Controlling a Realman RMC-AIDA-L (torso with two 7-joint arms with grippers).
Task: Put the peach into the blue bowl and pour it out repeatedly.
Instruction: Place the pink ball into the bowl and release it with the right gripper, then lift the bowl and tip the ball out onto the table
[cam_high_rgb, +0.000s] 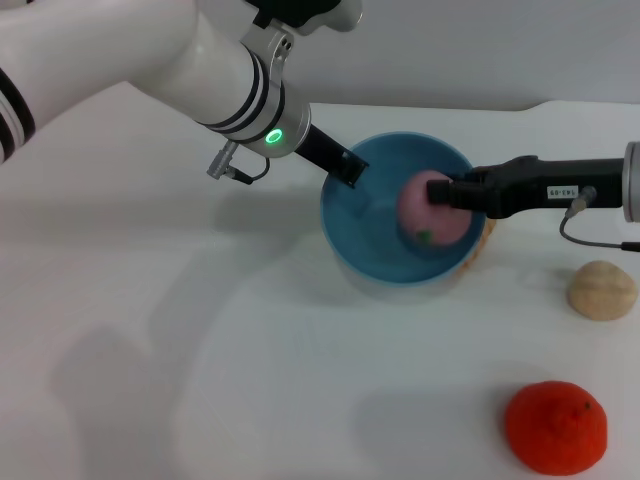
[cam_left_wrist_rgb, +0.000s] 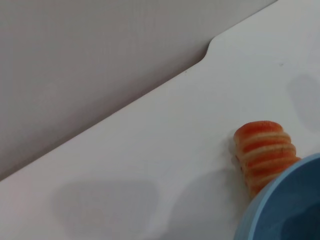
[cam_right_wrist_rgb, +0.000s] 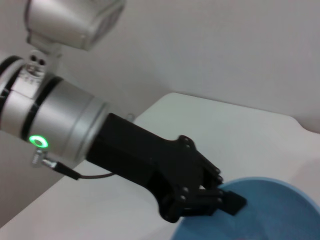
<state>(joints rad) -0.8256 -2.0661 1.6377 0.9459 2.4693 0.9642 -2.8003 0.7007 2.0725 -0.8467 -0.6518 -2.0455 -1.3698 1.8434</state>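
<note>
Nearest, a bumpy bright orange fruit (cam_high_rgb: 556, 427) sits by the table's front edge, a matte beige ball (cam_high_rgb: 602, 290) just beyond it, with bare white table (cam_high_rgb: 200, 380) wide open on the left side. Farther back, the glossy light blue bowl (cam_high_rgb: 372, 235) is tilted, its rim pinched by the left gripper (cam_high_rgb: 348, 168). The right gripper (cam_high_rgb: 441, 193) reaches the smooth pink peach (cam_high_rgb: 428, 212) inside the bowl's mouth. A ribbed orange-and-cream object (cam_left_wrist_rgb: 265, 152) lies on the right, touching the bowl.

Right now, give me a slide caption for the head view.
Right gripper reaches the peach in the blue bowl, whose rim the left gripper grips.
</note>
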